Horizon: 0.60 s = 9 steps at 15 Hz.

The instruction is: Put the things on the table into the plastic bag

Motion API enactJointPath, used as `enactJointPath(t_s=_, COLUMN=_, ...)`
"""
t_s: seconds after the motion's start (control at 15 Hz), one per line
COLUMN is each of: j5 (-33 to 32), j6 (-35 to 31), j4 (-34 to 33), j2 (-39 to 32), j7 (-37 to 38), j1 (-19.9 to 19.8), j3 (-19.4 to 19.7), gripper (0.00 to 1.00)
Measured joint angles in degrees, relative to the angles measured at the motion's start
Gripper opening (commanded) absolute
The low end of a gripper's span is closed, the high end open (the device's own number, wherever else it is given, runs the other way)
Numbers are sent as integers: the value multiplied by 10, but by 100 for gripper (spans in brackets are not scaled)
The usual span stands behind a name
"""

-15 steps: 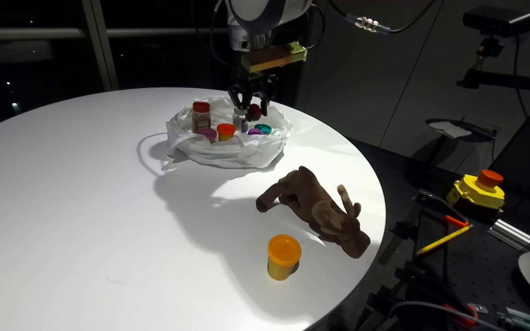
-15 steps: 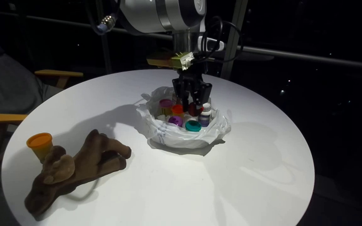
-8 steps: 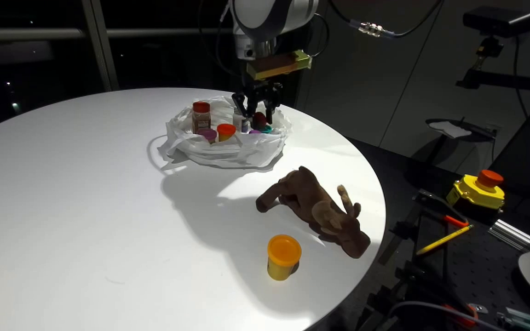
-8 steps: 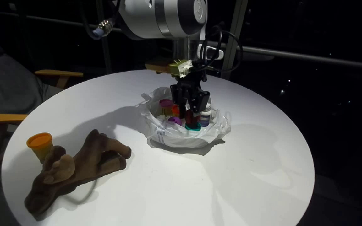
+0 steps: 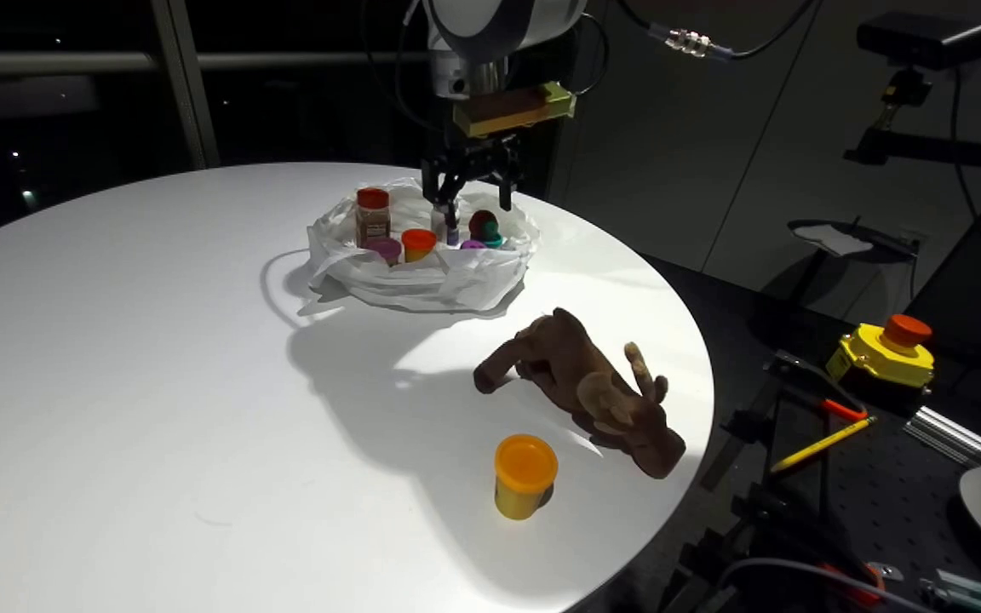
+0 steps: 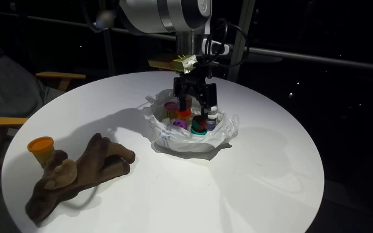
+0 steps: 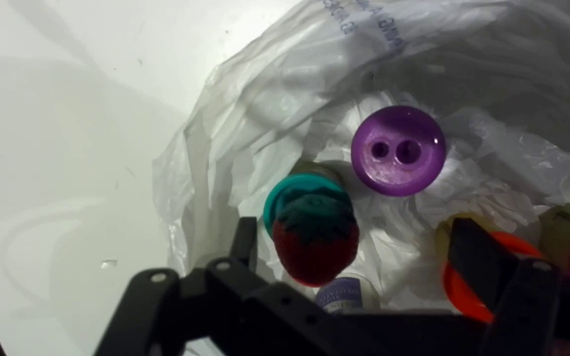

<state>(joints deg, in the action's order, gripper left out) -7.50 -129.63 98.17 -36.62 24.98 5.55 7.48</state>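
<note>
My fingers (image 7: pixel 244 243) stand wide apart over the plastic bag (image 7: pixel 270 96), inside which the red strawberry (image 7: pixel 315 252) sits on a teal lid (image 7: pixel 283 192); outside it, the orange-lidded tub (image 5: pixel 523 477) stands upright and the brown plush animal (image 5: pixel 569 362) lies on the white table (image 5: pixel 158 409)

wrist: down into bag (image 7: pixel 265 104) | both exterior views: farther, oblique (table (image 5: pixel 158 383) shared)
</note>
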Motion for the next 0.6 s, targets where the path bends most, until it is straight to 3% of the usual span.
enactJointPath(t_s=0.33, j5=0, j6=54, j4=13, j2=53, j7=22, j1=38, j3=-8, gripper=100)
enactJointPath(t_s=0.6, j5=-3, j6=88, j4=64, j2=115, j7=72, j1=80, j3=-33, gripper=100)
